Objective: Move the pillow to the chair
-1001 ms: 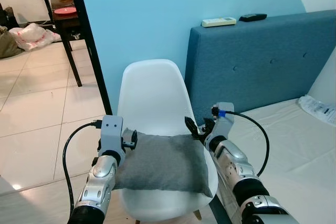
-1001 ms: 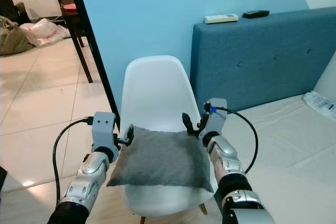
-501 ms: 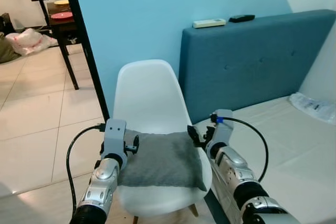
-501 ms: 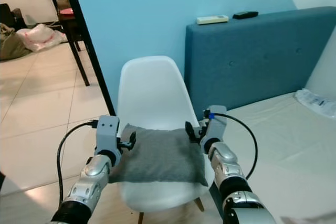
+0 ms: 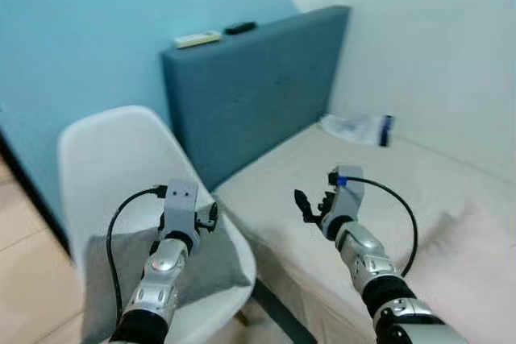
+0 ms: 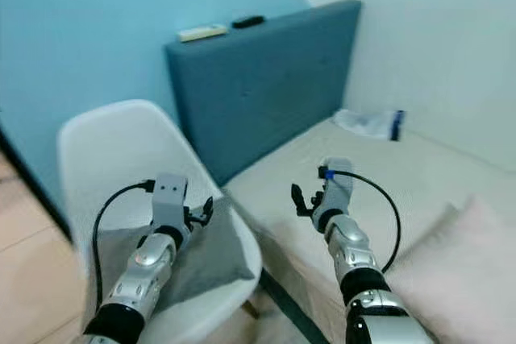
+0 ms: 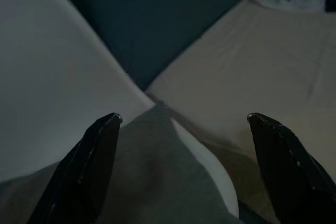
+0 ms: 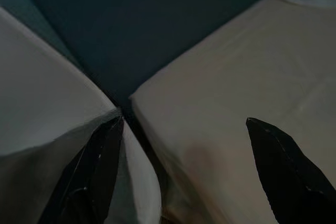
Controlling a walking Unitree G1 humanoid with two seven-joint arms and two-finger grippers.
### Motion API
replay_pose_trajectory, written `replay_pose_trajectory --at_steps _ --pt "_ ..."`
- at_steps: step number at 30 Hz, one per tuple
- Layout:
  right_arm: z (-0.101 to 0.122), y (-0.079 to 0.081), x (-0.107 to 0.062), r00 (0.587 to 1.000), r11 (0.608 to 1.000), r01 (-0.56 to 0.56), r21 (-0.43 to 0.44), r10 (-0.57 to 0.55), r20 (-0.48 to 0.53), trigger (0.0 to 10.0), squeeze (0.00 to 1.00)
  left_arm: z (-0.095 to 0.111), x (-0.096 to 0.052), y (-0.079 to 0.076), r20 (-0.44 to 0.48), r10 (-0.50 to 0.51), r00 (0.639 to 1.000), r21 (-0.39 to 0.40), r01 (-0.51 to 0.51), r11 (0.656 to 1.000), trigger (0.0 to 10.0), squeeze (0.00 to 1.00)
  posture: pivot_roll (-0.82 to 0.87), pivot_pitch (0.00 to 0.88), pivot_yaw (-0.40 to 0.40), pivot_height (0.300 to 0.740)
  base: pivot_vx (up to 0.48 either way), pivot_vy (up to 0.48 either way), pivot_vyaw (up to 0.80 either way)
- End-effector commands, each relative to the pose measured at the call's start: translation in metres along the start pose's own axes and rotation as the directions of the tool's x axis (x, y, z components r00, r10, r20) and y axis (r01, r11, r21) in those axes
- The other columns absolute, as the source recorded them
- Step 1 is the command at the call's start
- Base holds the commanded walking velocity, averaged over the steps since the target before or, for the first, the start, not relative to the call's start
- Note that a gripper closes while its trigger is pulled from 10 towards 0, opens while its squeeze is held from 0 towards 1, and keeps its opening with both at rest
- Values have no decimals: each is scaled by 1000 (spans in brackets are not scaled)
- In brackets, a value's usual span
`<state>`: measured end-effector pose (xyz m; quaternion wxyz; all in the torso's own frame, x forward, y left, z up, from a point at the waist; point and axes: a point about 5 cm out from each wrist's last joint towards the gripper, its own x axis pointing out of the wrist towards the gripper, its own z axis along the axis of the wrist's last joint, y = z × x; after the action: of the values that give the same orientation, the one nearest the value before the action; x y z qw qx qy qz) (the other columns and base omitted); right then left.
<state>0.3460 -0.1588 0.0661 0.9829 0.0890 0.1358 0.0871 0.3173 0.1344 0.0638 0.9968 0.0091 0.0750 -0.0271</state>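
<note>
A grey pillow (image 5: 121, 267) lies on the seat of the white chair (image 5: 105, 159), at the lower left. My left gripper (image 5: 208, 217) hovers over the pillow's right edge, open, with nothing held; the left wrist view looks between its spread fingers (image 7: 94, 161) at the pillow (image 7: 157, 182) and the chair back (image 7: 52, 77). Over the near edge of the bed, my right gripper (image 5: 310, 205) is open and empty, clear of the pillow. Its wrist view takes in the chair (image 8: 42, 93), the pillow's corner (image 8: 52, 182) and the mattress (image 8: 236, 87).
A beige bed (image 5: 379, 175) with a dark blue headboard (image 5: 250, 86) stands right of the chair. Two remotes (image 5: 196, 39) lie on the headboard top. A plastic packet (image 5: 359, 128) rests at the bed's far corner, and pink bedding (image 5: 476, 271) lies at the lower right.
The camera has swung to the right, so the chair now sits at the left. Both grippers have come away from the pillow's sides; the right one is now over the bed.
</note>
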Motion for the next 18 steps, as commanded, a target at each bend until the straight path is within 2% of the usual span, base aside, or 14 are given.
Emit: replay_pose_trajectory --at_steps 1,15,18 --pt "-3 -1 0 1000 1000 13 -6 -13 -20 10000 0 -2 0 1 -12 3 1000 7 -2 1000 10000 0 -16 6 -3 740 0 0 -769" --pt "-7 -4 -2 999 999 29 -19 -30 -40 10000 0 -2 1 0 -13 -5 1000 18 5 1000 10000 0 -20 14 -1 740 0 0 -769" --pt "-8 -5 -3 999 999 31 -21 -32 -45 10000 0 -2 0 0 -11 -16 1000 43 16 999 10000 0 -19 19 -2 740 0 0 -769"
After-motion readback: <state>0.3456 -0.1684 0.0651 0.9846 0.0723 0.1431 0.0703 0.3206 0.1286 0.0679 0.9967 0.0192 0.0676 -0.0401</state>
